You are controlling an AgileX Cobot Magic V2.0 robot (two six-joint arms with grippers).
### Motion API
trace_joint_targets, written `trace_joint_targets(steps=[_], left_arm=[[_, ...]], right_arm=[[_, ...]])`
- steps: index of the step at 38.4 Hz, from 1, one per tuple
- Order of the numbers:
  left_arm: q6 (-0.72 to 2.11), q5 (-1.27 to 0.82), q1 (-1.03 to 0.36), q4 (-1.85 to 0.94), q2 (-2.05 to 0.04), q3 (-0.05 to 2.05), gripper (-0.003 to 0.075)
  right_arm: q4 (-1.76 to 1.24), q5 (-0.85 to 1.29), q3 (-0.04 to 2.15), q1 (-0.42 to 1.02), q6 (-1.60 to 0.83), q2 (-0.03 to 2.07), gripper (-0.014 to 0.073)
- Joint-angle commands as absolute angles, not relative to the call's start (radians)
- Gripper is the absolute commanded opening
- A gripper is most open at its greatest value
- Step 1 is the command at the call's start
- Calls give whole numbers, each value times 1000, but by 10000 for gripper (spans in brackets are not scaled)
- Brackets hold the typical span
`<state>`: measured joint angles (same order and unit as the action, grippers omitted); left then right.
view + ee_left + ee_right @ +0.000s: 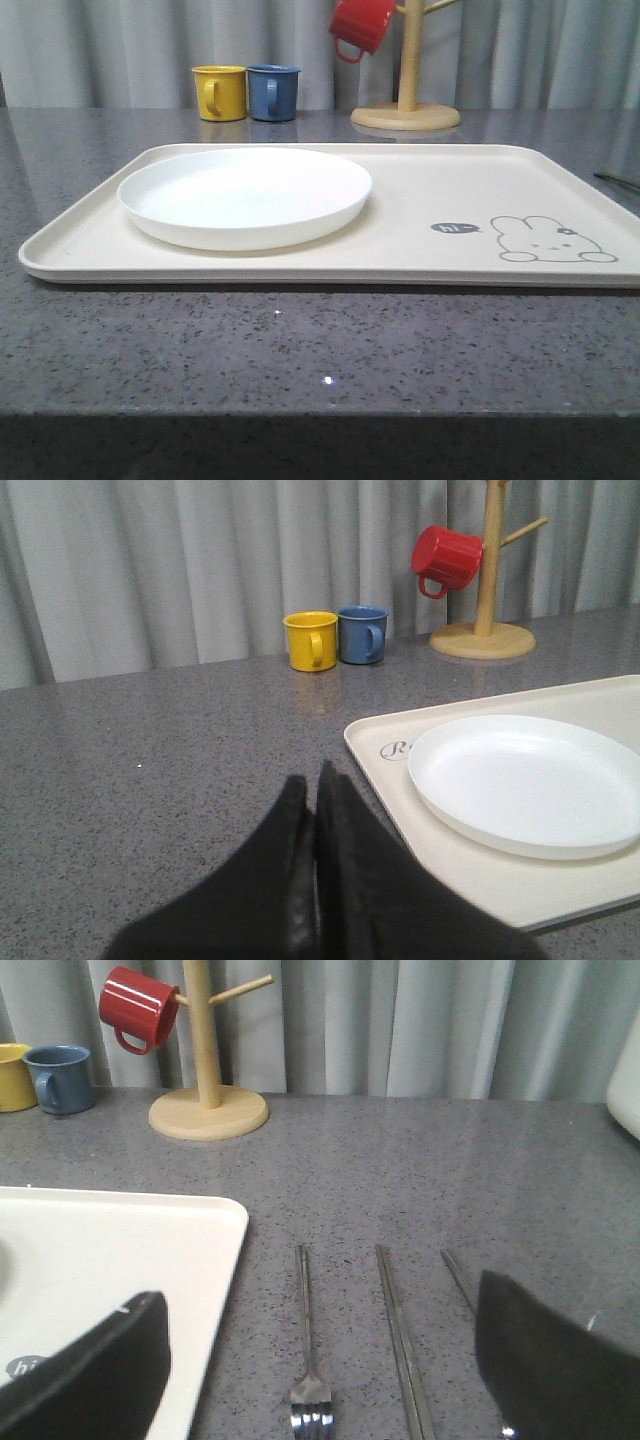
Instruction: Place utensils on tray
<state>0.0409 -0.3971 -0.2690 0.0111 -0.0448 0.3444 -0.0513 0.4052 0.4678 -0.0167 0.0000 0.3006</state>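
Observation:
The cream tray [420, 268] lies across the middle of the grey table, with the white plate [245, 195] on its left half. Right of the tray, the fork [305, 1330], the pair of chopsticks [400, 1340] and the spoon's thin handle [458, 1280] lie side by side on the table. My right gripper [320, 1300] hovers open over them, the fork between its fingers; one finger [555, 1360] hides most of the spoon. My left gripper [310, 780] is shut and empty, low over the table just left of the tray [480, 880] and plate [530, 780].
A yellow mug [220, 92] and a blue mug [273, 92] stand at the back by the curtain. A red mug [362, 25] hangs on a wooden mug tree [406, 115]. A white object [625, 1090] shows at the far right edge.

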Motion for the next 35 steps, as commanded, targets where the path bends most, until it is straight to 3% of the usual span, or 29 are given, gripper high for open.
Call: trace_joint_targets(steps=[1, 29, 35], left_arm=[[32, -308, -268, 0, -54, 370, -18], [32, -306, -268, 0, -54, 370, -18], [32, -306, -268, 0, -54, 370, -18]], right_arm=[[-42, 319, 501, -23, -15, 318, 640], [-42, 311, 503, -23, -15, 318, 640], [-22, 343, 577, -23, -15, 401, 640]])
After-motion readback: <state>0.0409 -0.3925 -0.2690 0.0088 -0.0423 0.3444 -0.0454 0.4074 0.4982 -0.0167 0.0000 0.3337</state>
